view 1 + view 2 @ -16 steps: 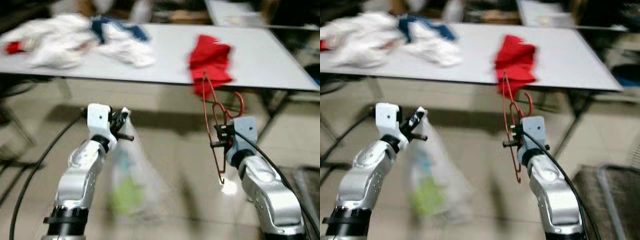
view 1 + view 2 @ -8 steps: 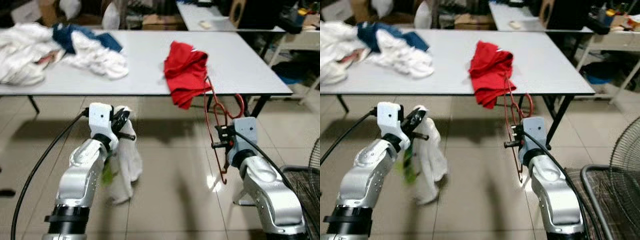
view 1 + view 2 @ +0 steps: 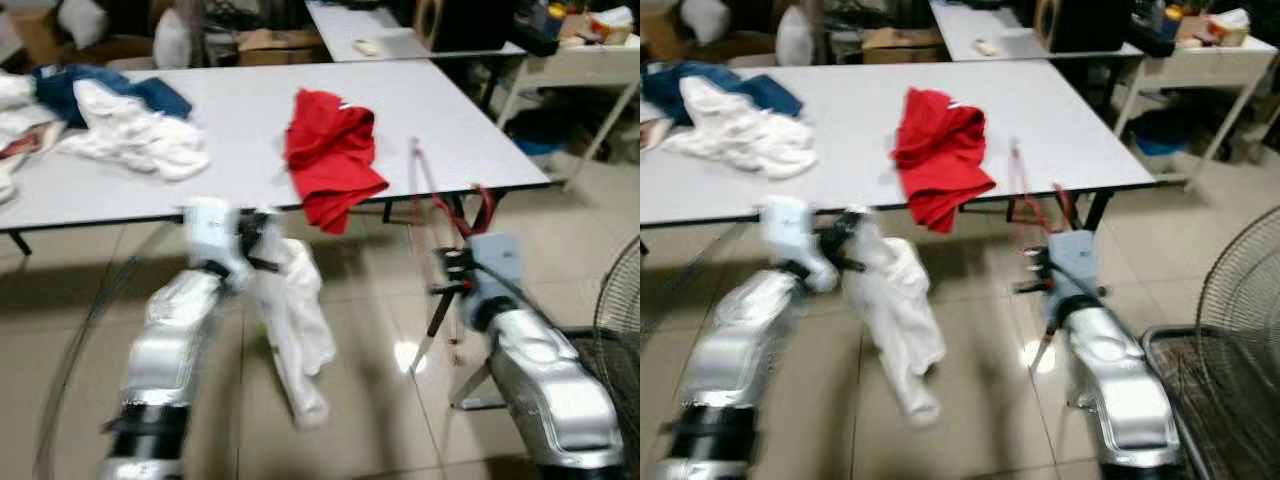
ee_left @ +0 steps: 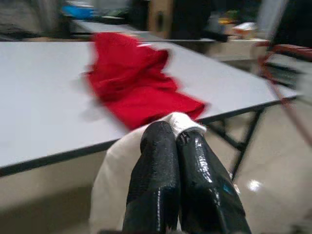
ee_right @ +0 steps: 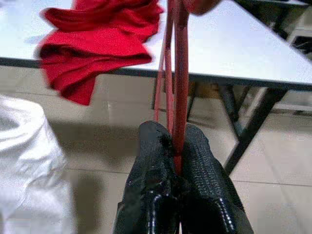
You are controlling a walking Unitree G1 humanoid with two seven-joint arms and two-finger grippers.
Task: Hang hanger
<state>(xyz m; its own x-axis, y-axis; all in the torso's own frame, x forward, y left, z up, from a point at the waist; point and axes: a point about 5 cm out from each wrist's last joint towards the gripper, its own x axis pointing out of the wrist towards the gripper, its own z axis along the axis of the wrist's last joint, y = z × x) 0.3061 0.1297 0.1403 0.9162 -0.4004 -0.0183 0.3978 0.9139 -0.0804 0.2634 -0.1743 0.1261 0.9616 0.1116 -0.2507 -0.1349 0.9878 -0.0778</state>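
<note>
Gripping one red hanger (image 5: 175,73), right pincer (image 5: 178,146); left pincer (image 4: 176,141) pinching one white garment (image 3: 295,320).

No legible text, label, brand, number or sign appears in any view. The head camera views are motion-blurred, and the surfaces in the wrist views carry no readable markings.
</note>
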